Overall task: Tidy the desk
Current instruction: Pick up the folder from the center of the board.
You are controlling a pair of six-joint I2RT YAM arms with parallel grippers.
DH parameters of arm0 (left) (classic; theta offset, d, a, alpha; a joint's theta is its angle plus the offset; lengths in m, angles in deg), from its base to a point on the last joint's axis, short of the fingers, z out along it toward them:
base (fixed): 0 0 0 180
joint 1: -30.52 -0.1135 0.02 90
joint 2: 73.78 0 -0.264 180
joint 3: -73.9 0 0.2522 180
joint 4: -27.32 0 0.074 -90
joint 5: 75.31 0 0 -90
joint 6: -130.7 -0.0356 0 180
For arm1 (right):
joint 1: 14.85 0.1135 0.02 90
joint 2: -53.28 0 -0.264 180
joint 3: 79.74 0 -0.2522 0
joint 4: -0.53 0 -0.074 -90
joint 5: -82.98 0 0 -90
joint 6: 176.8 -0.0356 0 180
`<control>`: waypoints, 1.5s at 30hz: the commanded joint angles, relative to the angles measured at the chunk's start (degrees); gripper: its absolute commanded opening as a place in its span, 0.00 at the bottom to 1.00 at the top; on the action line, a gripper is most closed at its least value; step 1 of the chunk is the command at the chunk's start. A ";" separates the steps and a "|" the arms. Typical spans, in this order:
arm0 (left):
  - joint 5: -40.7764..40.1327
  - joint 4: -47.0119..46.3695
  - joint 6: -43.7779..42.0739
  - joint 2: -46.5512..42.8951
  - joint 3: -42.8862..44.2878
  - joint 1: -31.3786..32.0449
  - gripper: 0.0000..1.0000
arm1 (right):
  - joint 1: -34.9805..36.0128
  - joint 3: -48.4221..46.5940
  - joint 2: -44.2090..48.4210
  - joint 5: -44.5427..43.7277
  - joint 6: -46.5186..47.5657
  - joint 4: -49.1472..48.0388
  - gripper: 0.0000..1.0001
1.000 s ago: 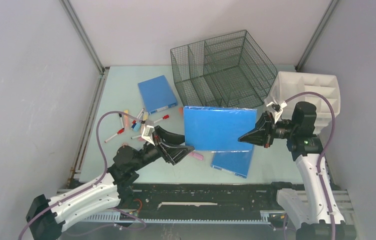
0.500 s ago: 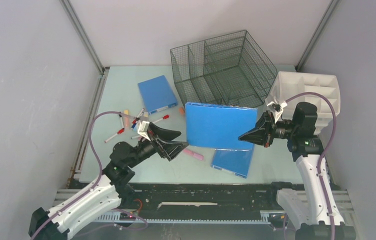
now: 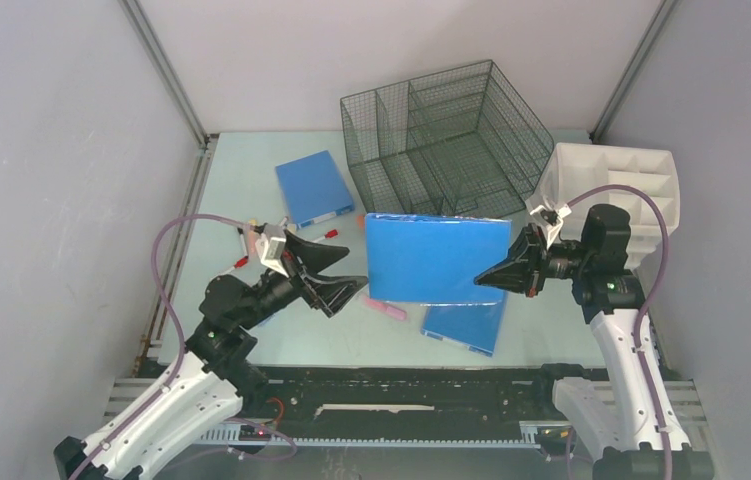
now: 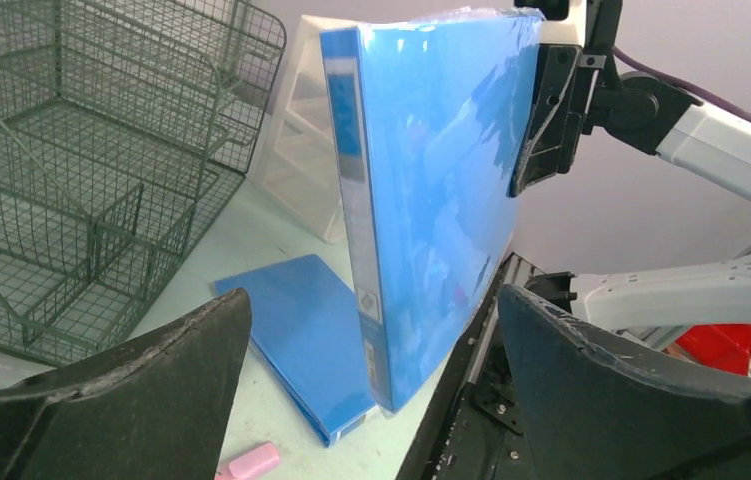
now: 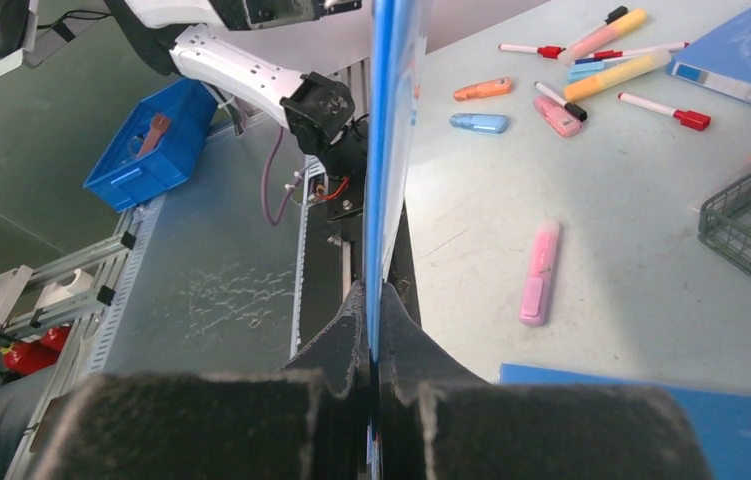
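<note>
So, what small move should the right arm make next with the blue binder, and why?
Probably carry the blue plastic binder toward the dark wire mesh organizer behind it. The right gripper is shut on its edge and holds it upright above the pale mint-green desk; the left gripper is open and apart from it, so only the right arm can move it.

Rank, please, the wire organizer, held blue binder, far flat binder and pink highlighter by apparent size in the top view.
Wire organizer
Held blue binder (raised, so nearer the camera)
Far flat binder
Pink highlighter
</note>
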 commanded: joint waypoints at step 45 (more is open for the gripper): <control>28.69 -0.97 0.08 23.80 21.28 -5.04 0.00 | 4.22 -0.18 0.53 -1.26 5.83 3.96 0.44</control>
